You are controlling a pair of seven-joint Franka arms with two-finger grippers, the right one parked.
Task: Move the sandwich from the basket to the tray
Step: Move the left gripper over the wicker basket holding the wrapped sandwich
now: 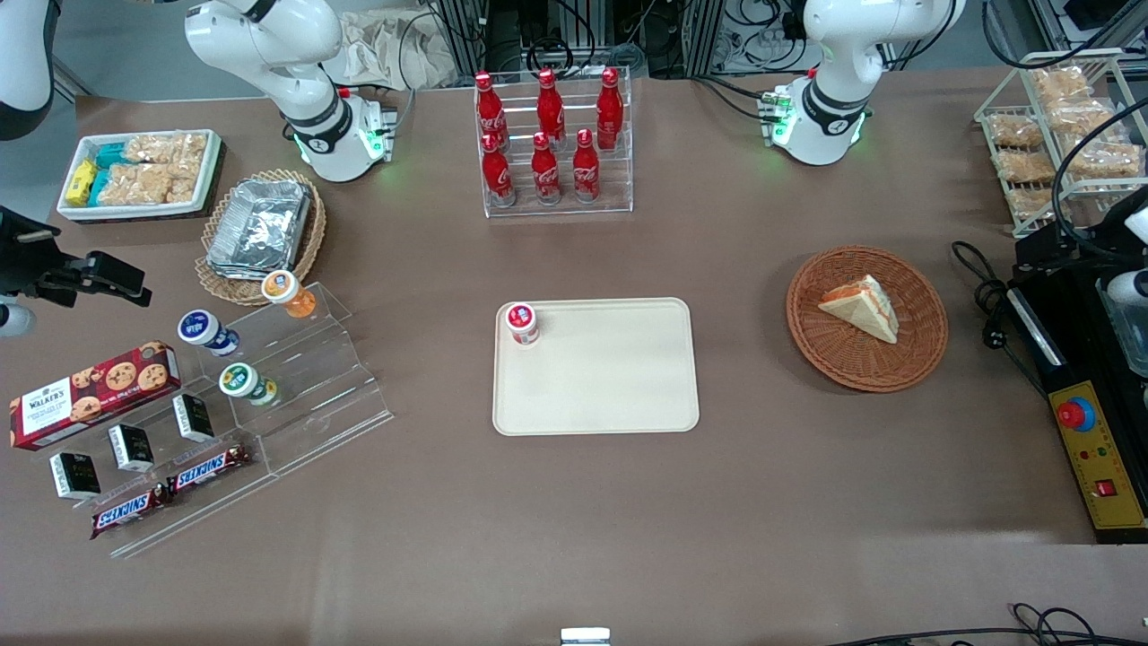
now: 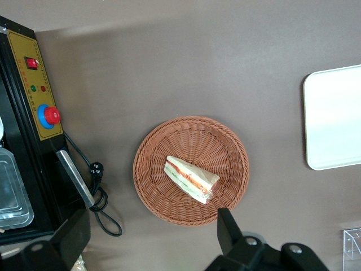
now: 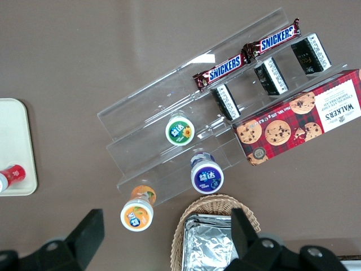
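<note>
The sandwich [image 1: 861, 305], a white bread wedge with orange-red and green filling, lies in the round reddish-brown wicker basket [image 1: 863, 373]. In the left wrist view the sandwich [image 2: 190, 179] lies near the middle of the basket [image 2: 169, 209]. The cream-beige tray [image 1: 619, 386] lies flat at the table's middle, with one edge in the left wrist view [image 2: 335, 118]. My left gripper [image 1: 1049, 254] hangs high, off the basket toward the working arm's end of the table. In the left wrist view the gripper [image 2: 149, 231] is open and empty, with its fingers [image 2: 225, 226] wide apart.
A small red-lidded cup [image 1: 522, 323] stands on a tray corner. A black control box with a red button [image 1: 1099, 458] and a coiled black cable [image 1: 987, 296] lie beside the basket. A rack of red cola bottles [image 1: 552, 144] stands farther from the front camera than the tray.
</note>
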